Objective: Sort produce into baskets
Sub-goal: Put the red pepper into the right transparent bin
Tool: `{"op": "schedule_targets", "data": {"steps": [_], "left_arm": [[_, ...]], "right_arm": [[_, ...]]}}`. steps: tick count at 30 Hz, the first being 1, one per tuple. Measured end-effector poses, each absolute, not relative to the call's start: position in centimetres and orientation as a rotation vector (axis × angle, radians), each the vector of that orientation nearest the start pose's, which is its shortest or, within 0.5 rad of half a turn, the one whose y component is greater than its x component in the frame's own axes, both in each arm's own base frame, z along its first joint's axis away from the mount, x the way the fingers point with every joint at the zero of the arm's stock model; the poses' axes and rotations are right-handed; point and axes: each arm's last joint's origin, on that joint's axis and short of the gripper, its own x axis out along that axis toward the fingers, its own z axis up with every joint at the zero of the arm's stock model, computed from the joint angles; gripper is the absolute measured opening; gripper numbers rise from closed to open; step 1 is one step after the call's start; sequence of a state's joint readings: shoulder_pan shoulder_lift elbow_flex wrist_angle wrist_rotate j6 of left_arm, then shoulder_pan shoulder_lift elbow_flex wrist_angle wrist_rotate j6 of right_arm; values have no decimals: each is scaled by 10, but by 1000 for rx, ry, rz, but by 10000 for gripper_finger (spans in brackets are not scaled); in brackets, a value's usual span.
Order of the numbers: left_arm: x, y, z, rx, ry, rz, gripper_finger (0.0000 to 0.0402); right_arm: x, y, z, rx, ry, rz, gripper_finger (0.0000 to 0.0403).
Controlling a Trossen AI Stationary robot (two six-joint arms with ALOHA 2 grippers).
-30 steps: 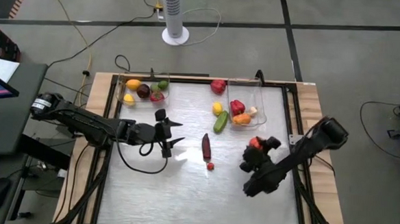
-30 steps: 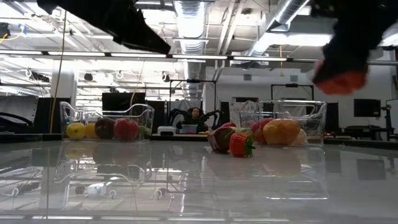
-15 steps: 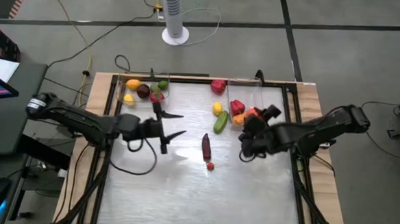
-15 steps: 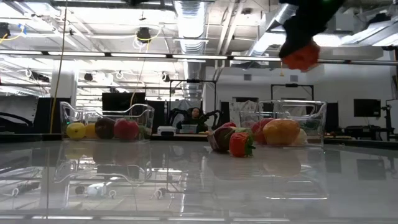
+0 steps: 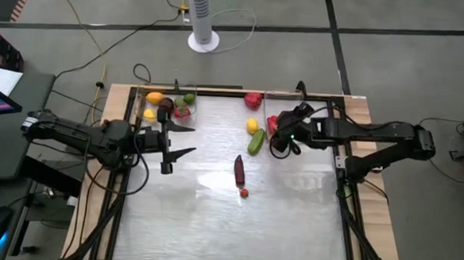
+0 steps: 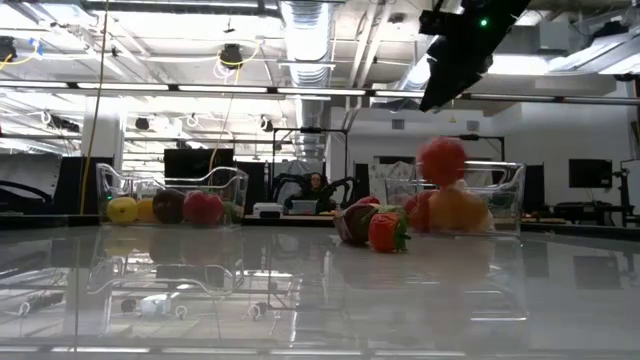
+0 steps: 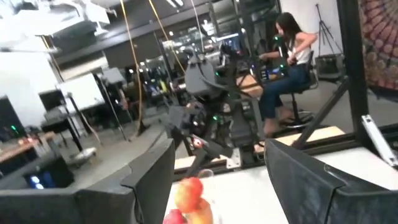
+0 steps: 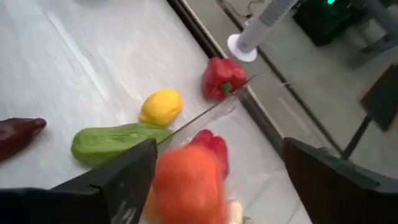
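Note:
My right gripper (image 5: 279, 139) is open above the right clear basket (image 5: 305, 110). A blurred red-orange tomato (image 6: 442, 160) is in the air below it, just over the basket's contents; it also shows between the spread fingers in the right wrist view (image 8: 186, 186). My left gripper (image 5: 184, 141) is open and empty over the table, near the left basket (image 5: 148, 102). This basket holds a lemon, a dark fruit, a red piece and a lime. On the table lie a red pepper (image 5: 253, 100), a lemon (image 5: 252, 126), a cucumber (image 5: 256, 141), an eggplant (image 5: 239, 170) and a small red piece (image 5: 244, 193).
The right basket holds a red pepper (image 5: 274, 124), an orange piece and a pale piece. A white fan base (image 5: 203, 41) stands on the floor beyond the far edge. A person sits in the room behind the table (image 7: 292, 62). The near half of the table is bare.
My right gripper has gone from the near right of the table toward the far edge and left, over the right basket, carrying the tomato. It has let go, and the tomato now falls below it. My left gripper has drawn back toward the table's left edge.

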State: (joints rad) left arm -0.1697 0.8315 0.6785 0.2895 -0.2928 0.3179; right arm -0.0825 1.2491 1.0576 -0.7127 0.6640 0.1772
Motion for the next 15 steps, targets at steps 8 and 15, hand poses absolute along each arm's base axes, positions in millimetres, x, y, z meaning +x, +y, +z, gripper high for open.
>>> {"op": "schedule_targets", "data": {"steps": [8,15], "left_arm": [[184,-29,334,285,-116,123,235],[184,-26,335,286,-115,208,235]], "right_arm": [[265,21,286,-39,710,-577,392],[310,80,244,13,661,-362,380]]}}
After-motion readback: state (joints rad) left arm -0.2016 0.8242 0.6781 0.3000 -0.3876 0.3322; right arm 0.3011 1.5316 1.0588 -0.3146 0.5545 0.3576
